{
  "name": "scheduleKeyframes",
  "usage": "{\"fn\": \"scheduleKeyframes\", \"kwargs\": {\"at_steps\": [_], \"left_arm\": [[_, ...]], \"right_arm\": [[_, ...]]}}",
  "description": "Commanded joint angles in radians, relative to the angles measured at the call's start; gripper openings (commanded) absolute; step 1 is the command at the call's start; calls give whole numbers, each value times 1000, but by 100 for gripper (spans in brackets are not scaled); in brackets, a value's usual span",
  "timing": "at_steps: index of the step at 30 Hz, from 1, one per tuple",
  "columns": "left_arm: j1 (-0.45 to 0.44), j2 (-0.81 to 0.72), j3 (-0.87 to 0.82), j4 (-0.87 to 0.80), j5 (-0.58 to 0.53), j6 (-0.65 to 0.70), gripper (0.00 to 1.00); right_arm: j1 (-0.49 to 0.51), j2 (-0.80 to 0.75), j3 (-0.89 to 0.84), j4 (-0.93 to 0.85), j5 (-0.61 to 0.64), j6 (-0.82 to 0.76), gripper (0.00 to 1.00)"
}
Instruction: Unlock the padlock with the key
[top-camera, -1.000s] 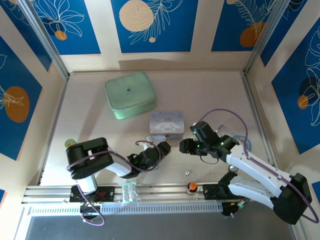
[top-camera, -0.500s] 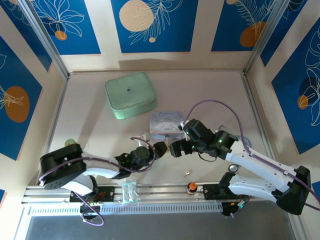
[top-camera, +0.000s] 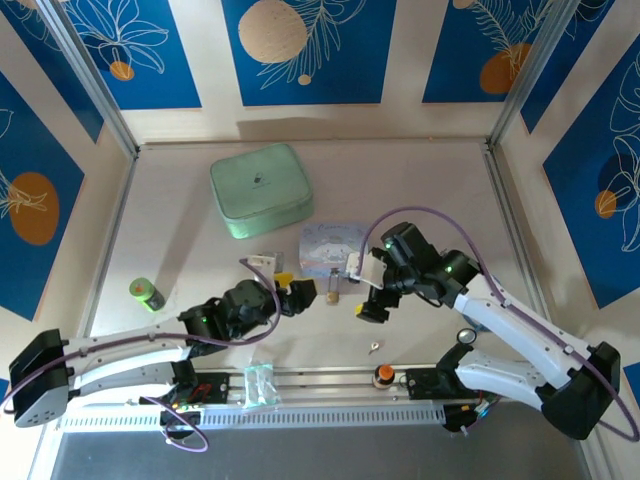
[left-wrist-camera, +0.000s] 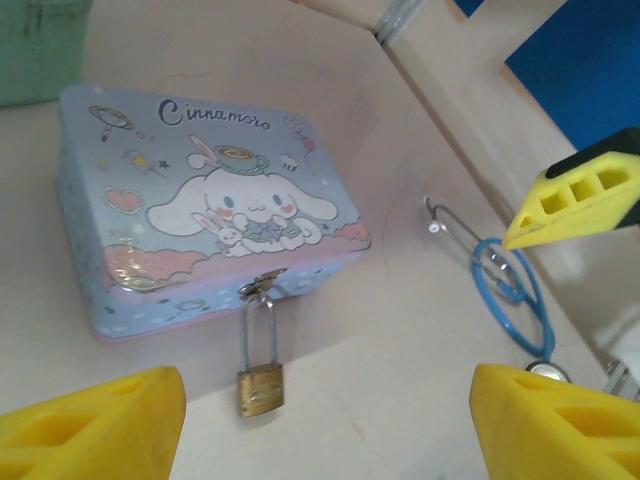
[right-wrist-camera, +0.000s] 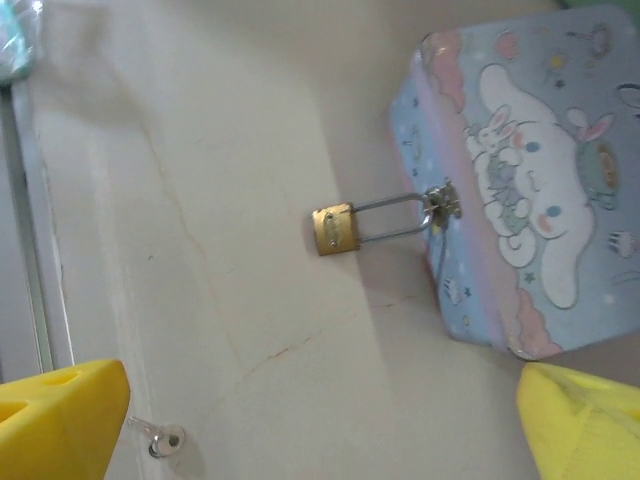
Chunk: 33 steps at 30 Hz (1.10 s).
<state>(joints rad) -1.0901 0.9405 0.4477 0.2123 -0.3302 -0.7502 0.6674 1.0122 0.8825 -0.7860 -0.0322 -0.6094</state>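
The small brass padlock (top-camera: 332, 296) hangs by its silver shackle from the clasp of the pale blue cartoon tin (top-camera: 333, 245) and lies flat on the table. My left gripper (top-camera: 297, 288) stands open just left of it; its wrist view has the padlock (left-wrist-camera: 260, 388) between and ahead of the yellow fingers, with the gripper (left-wrist-camera: 325, 440) holding nothing. My right gripper (top-camera: 362, 287) is open just right of the padlock (right-wrist-camera: 336, 229), also holding nothing (right-wrist-camera: 320, 430). The tiny key (top-camera: 374, 347) lies loose on the table nearer the front rail (right-wrist-camera: 160, 438).
A mint-green case (top-camera: 260, 190) sits at the back left. A small green bottle (top-camera: 147, 293) stands by the left wall. An orange knob (top-camera: 384, 375) and a clear packet (top-camera: 259, 383) sit on the front rail. A blue ring with a silver clip (left-wrist-camera: 520, 300) lies right of the tin.
Both grippers have opened wider and drawn apart, and the padlock now lies in plain sight between them. The left arm has drawn back to the left and its gripper has risen. The key has not moved.
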Motion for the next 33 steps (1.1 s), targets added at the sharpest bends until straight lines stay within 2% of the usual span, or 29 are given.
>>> {"fn": "scheduleKeyframes", "kwargs": {"at_steps": [1, 3, 6, 7, 10, 16, 18, 26, 33], "left_arm": [[22, -35, -6, -99, 63, 79, 75], [24, -42, -9, -108, 71, 84, 75], [25, -39, -12, -114, 77, 92, 75], [25, -36, -13, -113, 78, 94, 75], [25, -29, -19, -105, 82, 92, 75], [26, -35, -43, -82, 65, 77, 75], [25, -36, -46, -82, 62, 76, 75], [26, -56, -63, -79, 40, 62, 75], [26, -69, -73, -82, 31, 51, 75]], "right_arm": [[-73, -7, -69, -24, -244, -265, 90], [-68, 18, -126, 2, -253, -339, 74], [-71, 47, -196, 57, -293, -395, 44], [-69, 53, -214, 63, -299, -408, 41], [-69, 93, -235, 33, -297, -463, 45], [-34, 155, -267, 39, -255, -564, 38], [-14, 164, -282, 33, -223, -606, 40], [26, 172, -352, 109, -148, -655, 40], [39, 216, -345, 99, -117, -672, 41]]}}
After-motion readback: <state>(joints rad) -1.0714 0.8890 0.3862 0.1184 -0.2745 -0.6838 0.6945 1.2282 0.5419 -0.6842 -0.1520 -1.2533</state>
